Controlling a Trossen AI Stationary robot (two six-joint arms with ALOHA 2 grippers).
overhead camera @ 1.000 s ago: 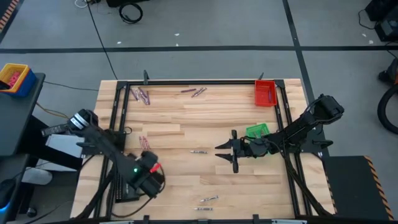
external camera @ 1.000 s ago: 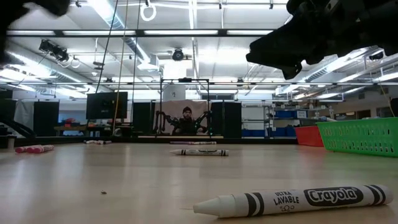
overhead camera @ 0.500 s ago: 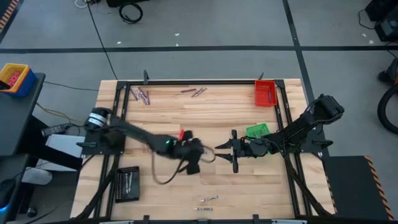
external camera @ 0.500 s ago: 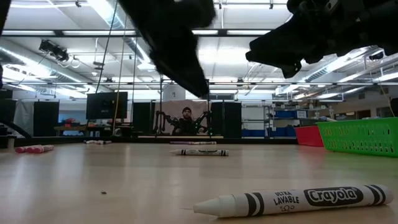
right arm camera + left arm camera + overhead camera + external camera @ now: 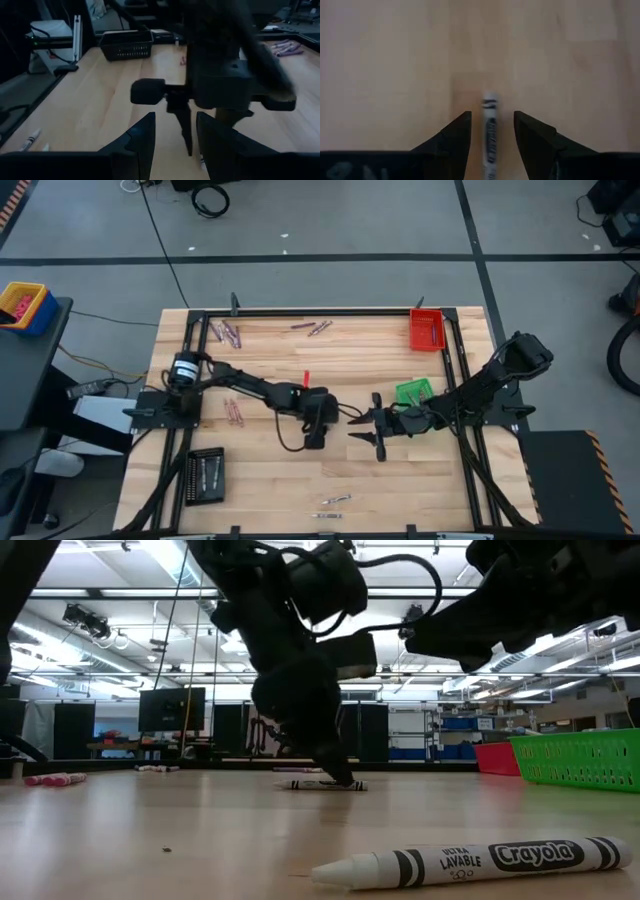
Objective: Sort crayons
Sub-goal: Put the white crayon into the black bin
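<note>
A white crayon lies flat on the wooden table near its middle. My left gripper reaches down over it, open, one finger on each side, along the crayon and clear of it. In the low view the left gripper comes down steeply to that crayon. My right gripper hovers open just to the right of it, above the table and holding nothing. More crayons lie scattered: purplish ones at the far left, reddish ones at the left, pale ones by the near edge.
A red tray stands at the far right corner and a green tray just behind my right gripper. A black tray sits at the near left. Another white crayon lies close to the low camera.
My left gripper has swung from above the black tray at the near left toward the table's middle. It has come down over the white crayon, rolling its wrist on the way. My right gripper has kept still, and no crayon has moved.
</note>
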